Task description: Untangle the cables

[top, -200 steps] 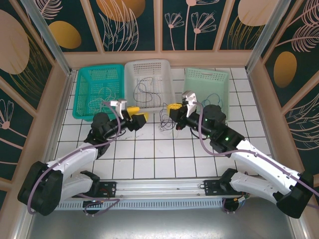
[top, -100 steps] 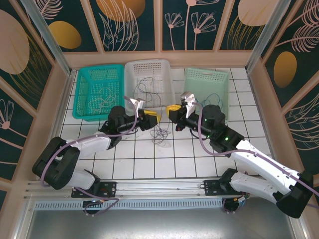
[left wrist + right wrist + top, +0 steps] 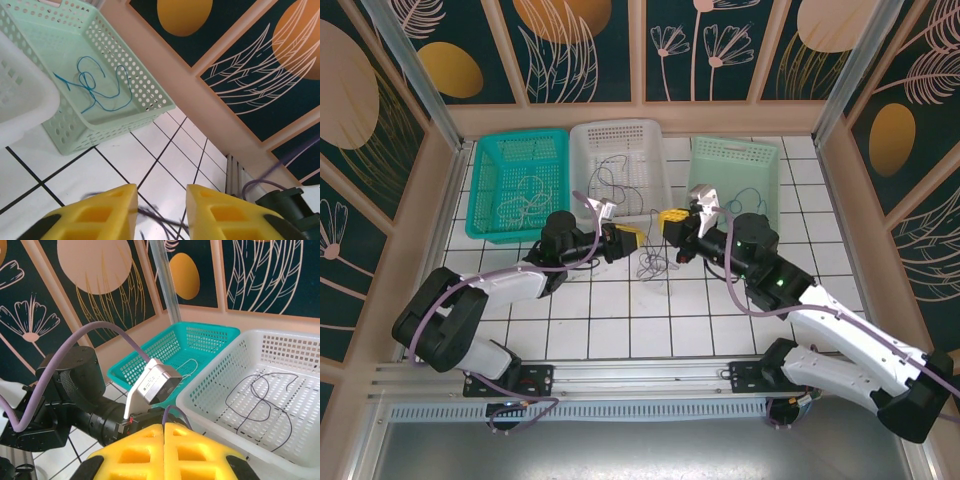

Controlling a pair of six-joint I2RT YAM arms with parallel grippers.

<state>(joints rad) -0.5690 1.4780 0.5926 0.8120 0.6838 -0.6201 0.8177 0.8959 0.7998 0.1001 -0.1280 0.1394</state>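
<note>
**top cam**
- left gripper (image 3: pixel 628 240): yellow fingers aimed across at the other arm. Way too small here to call the gap.
- right gripper (image 3: pixel 669 222): tips face the left one, close by but not touching it.
- cable tangle (image 3: pixel 653 264): thin dark strands bunched on the white tiles (image 3: pixel 620 320), just below and between the two sets of jaws.
- baskets: teal basket (image 3: pixel 478 195), white basket (image 3: pixel 615 127) and pale green basket (image 3: pixel 735 145) sit in a row beyond the jaws, each with a loose cable inside.

**left wrist cam**
- left gripper (image 3: pixel 161 192): jaws spread, with a clear gap between the two yellow fingers.
- cable tangle (image 3: pixel 160 217): a blurry dark strand crosses low in that gap. Honestly can't tell if it touches either finger.
- pale green basket (image 3: pixel 125 120): ahead of the jaws and off to the left.
- blue cable (image 3: pixel 92 85): squiggled on that basket's floor.
- white basket (image 3: pixel 25 100): far left of the jaws.

**right wrist cam**
- right gripper (image 3: pixel 164 432): jaws pressed together, no gap.
- purplish loop (image 3: pixel 175 412): arcs right over the tips. Can't tell what it belongs to, or whether anything is pinched.
- left arm (image 3: pixel 75 390): ahead of the jaws to the left, with its silver wrist camera (image 3: pixel 152 382) just beyond the tips.
- teal basket (image 3: pixel 205 326): beyond the tips, with a pale cable (image 3: pixel 187 364) inside.
- white basket (image 3: pixel 280 334): right of the jaws, with a dark cable (image 3: pixel 260 400) looped on its floor.
</note>
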